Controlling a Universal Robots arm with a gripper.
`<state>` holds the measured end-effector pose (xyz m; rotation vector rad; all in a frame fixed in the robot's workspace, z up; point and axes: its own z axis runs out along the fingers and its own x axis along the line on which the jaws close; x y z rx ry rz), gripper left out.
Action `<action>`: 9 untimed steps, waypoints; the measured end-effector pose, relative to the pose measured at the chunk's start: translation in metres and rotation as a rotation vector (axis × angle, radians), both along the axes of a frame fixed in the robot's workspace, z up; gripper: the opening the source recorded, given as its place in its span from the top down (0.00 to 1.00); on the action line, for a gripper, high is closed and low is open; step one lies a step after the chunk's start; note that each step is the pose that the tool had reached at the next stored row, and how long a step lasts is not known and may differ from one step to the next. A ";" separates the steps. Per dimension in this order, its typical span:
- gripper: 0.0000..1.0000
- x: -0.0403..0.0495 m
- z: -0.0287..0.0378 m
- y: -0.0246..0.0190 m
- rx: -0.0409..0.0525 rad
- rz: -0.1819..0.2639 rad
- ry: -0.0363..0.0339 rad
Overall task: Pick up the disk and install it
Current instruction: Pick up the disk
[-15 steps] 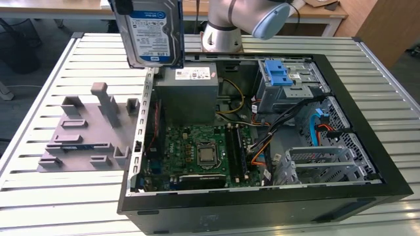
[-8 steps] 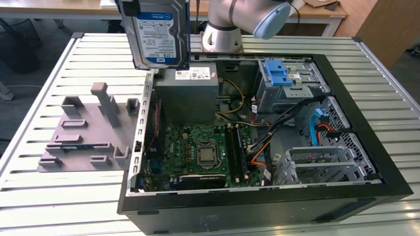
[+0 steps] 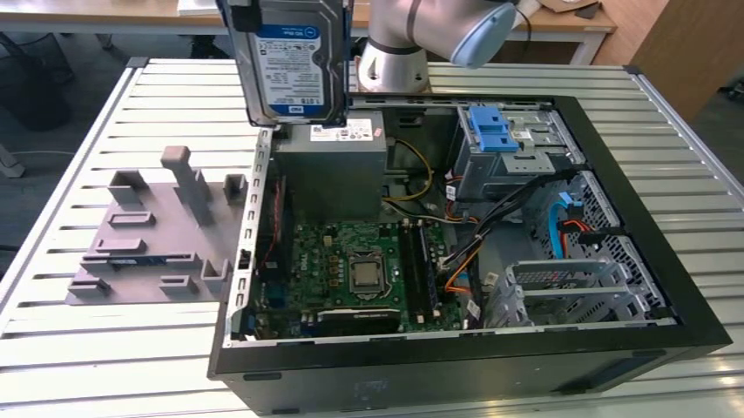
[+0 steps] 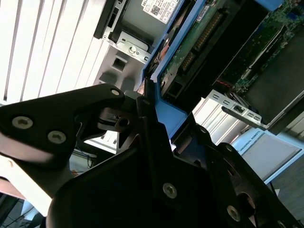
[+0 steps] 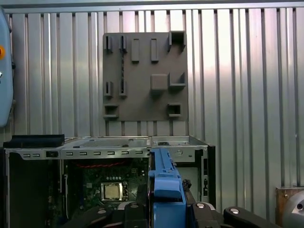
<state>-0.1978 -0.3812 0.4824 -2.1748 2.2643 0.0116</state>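
Observation:
The disk (image 3: 291, 65), a silver drive with a blue-and-white label in a blue carrier frame, hangs upright in the air over the back left corner of the open computer case (image 3: 651, 261) in the exterior view. My gripper (image 4: 151, 111) is shut on the disk's blue carrier edge (image 4: 166, 121); the drive's green circuit-board side (image 4: 190, 54) faces the second wrist view. The first wrist view looks along the blue frame (image 5: 166, 187) from above, with black fingers (image 5: 209, 211) on either side of it.
A grey power-supply box (image 3: 331, 148) sits right under the disk. The silver drive cage with a blue latch (image 3: 494, 131) is at the case's back right, the motherboard (image 3: 361, 270) in the middle, and a grey fixture plate (image 3: 152, 235) on the slatted table at the left.

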 end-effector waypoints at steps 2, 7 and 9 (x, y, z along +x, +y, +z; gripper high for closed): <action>0.64 0.0030 0.0000 -0.0013 0.0000 0.000 0.0001; 0.64 0.0107 0.0000 -0.0048 0.0000 0.000 0.0003; 0.64 0.0137 0.0000 -0.0062 0.0000 -0.001 0.0003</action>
